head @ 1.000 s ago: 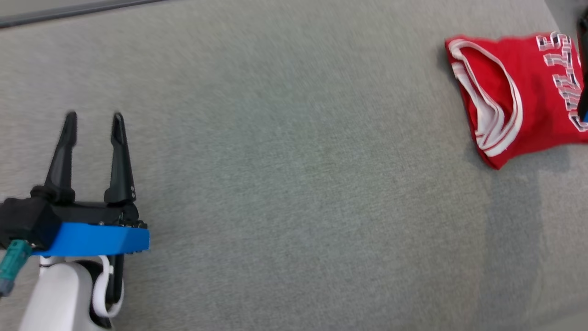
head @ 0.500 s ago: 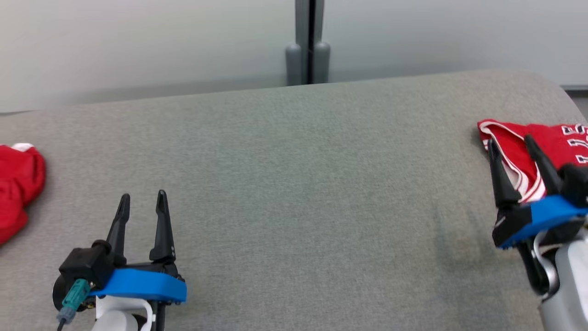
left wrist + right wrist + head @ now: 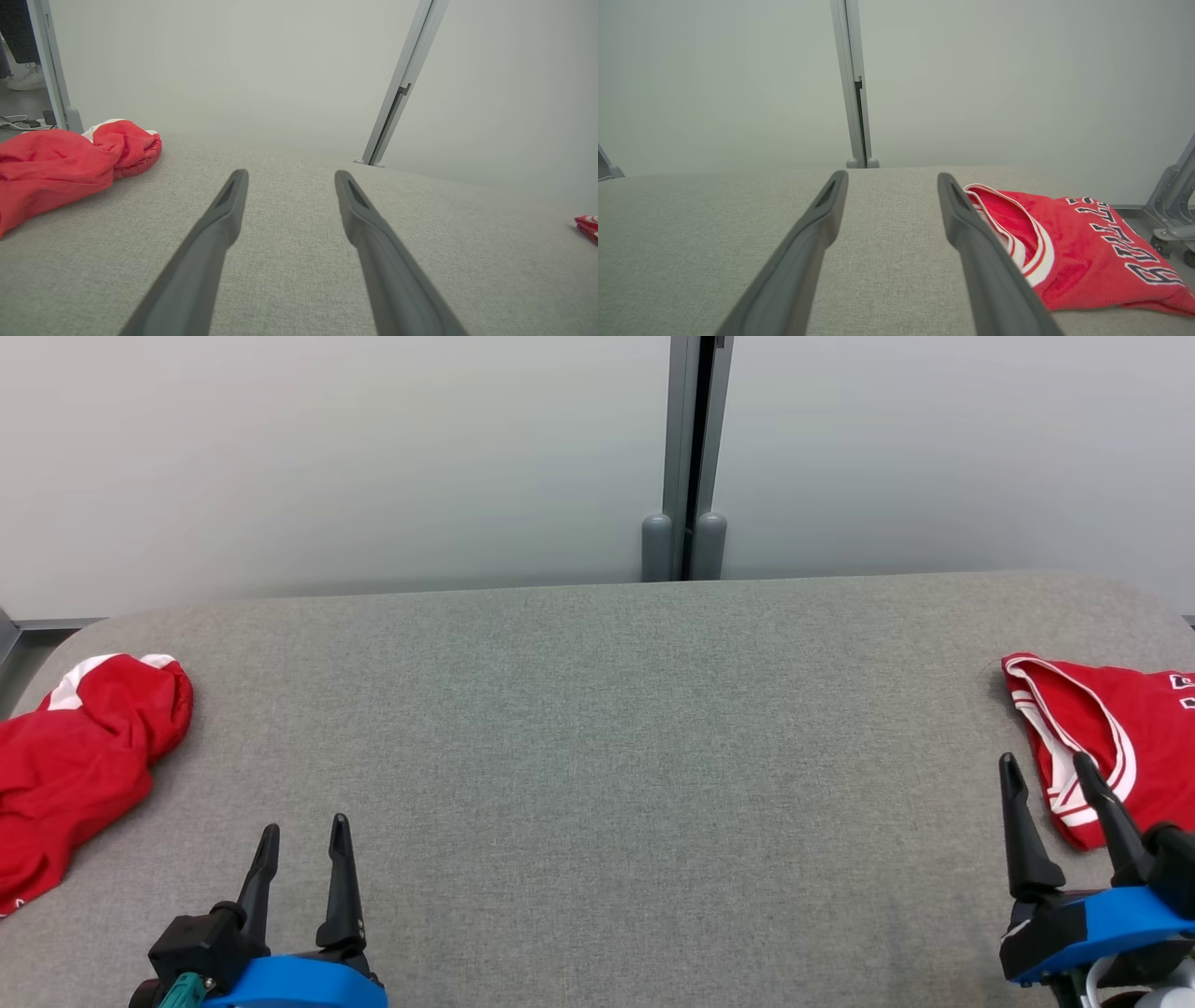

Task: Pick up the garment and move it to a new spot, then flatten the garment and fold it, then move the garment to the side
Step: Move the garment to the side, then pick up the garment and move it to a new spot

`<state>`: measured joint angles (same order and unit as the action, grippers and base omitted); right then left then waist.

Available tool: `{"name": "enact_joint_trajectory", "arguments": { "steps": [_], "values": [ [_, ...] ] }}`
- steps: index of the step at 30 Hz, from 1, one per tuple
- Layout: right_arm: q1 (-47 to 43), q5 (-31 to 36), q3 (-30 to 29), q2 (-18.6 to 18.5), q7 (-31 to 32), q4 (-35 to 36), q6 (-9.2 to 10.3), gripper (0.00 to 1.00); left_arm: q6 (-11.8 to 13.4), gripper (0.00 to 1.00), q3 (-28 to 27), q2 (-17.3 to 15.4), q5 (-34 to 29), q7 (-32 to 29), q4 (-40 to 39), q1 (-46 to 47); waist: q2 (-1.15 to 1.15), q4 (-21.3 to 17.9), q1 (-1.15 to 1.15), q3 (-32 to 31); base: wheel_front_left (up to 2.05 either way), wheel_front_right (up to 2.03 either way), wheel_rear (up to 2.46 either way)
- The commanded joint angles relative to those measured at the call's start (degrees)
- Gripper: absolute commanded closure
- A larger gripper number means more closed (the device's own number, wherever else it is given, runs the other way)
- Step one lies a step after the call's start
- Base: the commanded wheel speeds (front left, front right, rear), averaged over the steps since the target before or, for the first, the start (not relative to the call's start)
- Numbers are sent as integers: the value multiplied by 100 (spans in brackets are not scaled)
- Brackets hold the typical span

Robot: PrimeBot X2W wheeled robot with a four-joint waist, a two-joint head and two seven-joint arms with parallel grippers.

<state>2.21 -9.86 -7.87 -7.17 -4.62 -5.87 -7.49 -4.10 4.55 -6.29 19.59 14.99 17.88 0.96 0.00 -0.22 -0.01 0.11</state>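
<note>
The head camera has swung upward and to centre over the last second, so the shift of the whole picture is camera motion, not motion of the items. The real change is at the right pincer [image 3: 1046, 763]. Half a second ago it stood over the folded jersey [image 3: 1134, 733]; it has since drawn back toward the near edge of the surface [image 3: 597, 728] and stands just beside the jersey's neckline, clear of the cloth. Both pincers are released: the fingers of the right pincer and of the left pincer [image 3: 304, 829] stand spread with nothing between them. The folded jersey lies flat at the right edge of the surface, its lettering toward that edge, so the fold-and-set-aside sequence for it is probably complete. The crumpled garment [image 3: 79, 756], also red, lies bunched at the left edge and is the likely next pick-up, being nearest the left pincer. The surface is grey woven fabric with rounded far corners. Behind its far edge stand pale wall panels joined by a grey post [image 3: 691, 457]. The left wrist view shows cables [image 3: 18, 122] and a person's shoe [image 3: 25, 80] on the floor past the left edge.
</note>
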Motion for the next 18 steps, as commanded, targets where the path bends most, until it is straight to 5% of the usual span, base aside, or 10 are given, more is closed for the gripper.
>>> {"name": "enact_joint_trajectory", "arguments": {
  "steps": [1, 18],
  "values": [
    [-100, 23, 2, 55, 23, 76, -1, 0, -27, 0, -14, 7, -45, 24, 24, -52, 0, -14, 1, -9, 0, 0, 0],
    [-297, 76, 109, 239, 174, 246, -1, 0, 23, 0, -72, 11, -240, 25, 172, 93, 0, -73, 1, 24, 0, 0, 0]
  ]
}}
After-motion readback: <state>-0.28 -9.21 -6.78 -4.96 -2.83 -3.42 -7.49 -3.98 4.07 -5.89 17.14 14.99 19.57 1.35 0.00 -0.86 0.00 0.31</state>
